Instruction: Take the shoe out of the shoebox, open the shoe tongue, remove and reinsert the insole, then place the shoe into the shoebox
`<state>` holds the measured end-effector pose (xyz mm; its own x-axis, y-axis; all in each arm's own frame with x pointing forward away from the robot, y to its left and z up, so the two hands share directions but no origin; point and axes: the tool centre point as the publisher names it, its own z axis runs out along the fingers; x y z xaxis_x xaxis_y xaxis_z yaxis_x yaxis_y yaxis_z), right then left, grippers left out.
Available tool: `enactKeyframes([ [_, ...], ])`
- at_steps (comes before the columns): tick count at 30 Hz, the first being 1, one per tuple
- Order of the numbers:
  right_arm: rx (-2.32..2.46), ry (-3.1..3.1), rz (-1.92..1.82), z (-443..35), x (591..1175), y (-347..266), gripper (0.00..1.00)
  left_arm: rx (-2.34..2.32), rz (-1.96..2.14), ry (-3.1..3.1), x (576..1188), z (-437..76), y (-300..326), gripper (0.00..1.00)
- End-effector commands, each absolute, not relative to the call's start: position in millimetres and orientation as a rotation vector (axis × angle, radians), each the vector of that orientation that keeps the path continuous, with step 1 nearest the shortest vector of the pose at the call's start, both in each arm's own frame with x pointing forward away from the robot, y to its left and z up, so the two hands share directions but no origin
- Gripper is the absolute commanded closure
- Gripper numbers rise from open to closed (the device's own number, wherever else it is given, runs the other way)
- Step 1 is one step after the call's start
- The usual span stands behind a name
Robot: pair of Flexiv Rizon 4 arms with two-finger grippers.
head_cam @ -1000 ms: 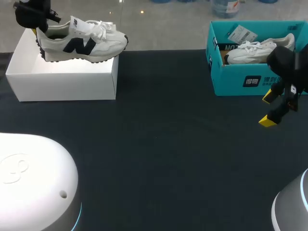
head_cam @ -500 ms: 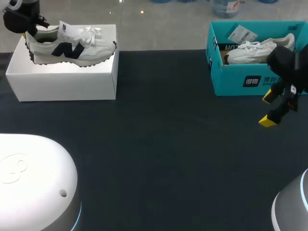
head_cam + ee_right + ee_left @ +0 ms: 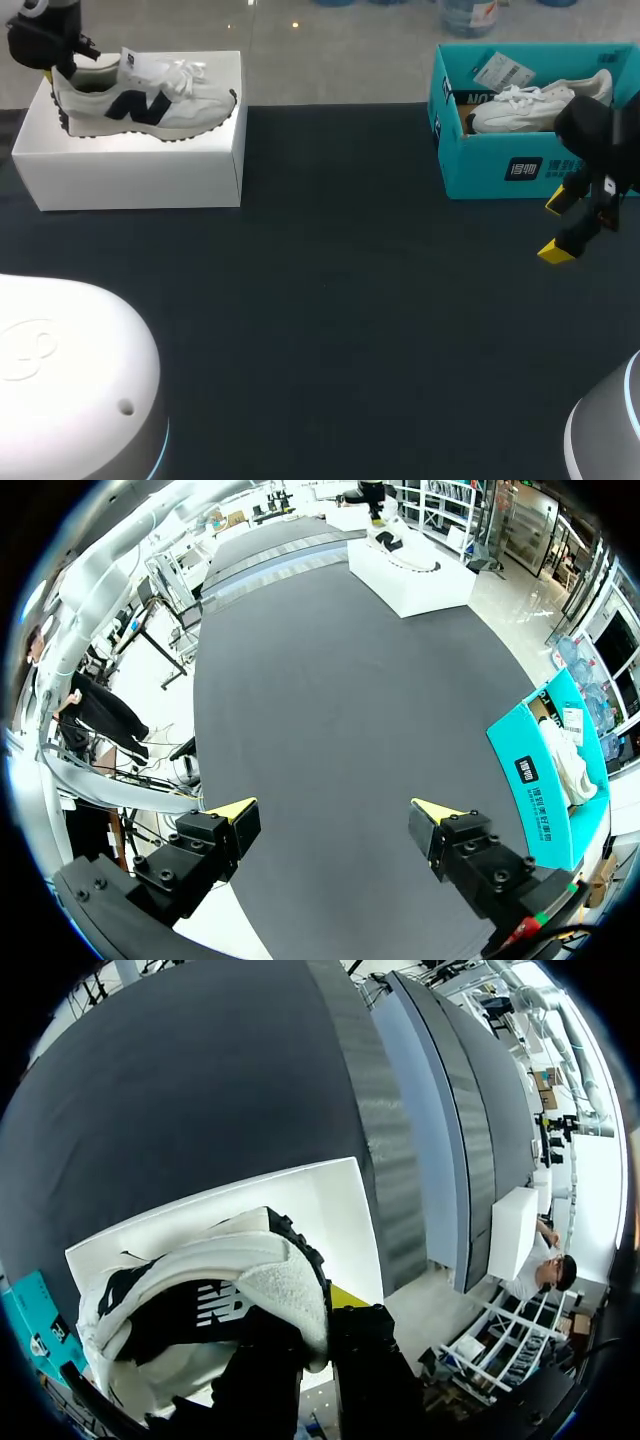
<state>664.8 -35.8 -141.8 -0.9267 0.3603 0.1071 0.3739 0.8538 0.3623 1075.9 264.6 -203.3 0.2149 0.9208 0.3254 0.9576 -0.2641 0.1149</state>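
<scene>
A white shoe with a navy logo (image 3: pixel 150 100) sits low over the top of the white shoebox (image 3: pixel 130 175) at the far left. My left gripper (image 3: pixel 53 68) is shut on its heel. In the left wrist view the heel collar of the shoe (image 3: pixel 215 1285) is pinched between the dark fingers of the left gripper (image 3: pixel 318 1325), with the white shoebox (image 3: pixel 335 1195) beneath. Whether the sole rests on the box I cannot tell. My right gripper (image 3: pixel 556 226) hangs open and empty at the right, in front of a teal box. Its yellow tips stand wide apart in the view of the right gripper (image 3: pixel 335 810).
A teal box (image 3: pixel 520 170) at the far right holds a second white shoe (image 3: pixel 540 100) and a paper tag. The same teal box (image 3: pixel 545 750) lies beside my right gripper. Dark tabletop spans the stretch between the two boxes.
My left gripper has carried the shoe leftward and a little down, settling it over the white shoebox. The right arm has not moved.
</scene>
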Motion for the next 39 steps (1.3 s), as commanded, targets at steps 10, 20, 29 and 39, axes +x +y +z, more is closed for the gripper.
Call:
enactKeyframes([
  [10,-0.591,-2.988,-0.590,-142,667,-35,0.00,-2.451,-0.450,-1.763,1095,-228,269,1.00],
  [20,-0.591,-2.988,-0.590,-142,667,-35,0.00,-2.427,-0.436,-1.750,1106,-247,279,1.00],
  [29,-0.591,-2.988,-0.590,-142,667,-35,0.00,-2.443,-0.440,-1.710,1109,-259,288,1.00],
  [39,-0.591,-2.988,-0.590,-142,667,-35,0.00,-2.462,-0.422,-1.664,1105,-281,288,1.00],
])
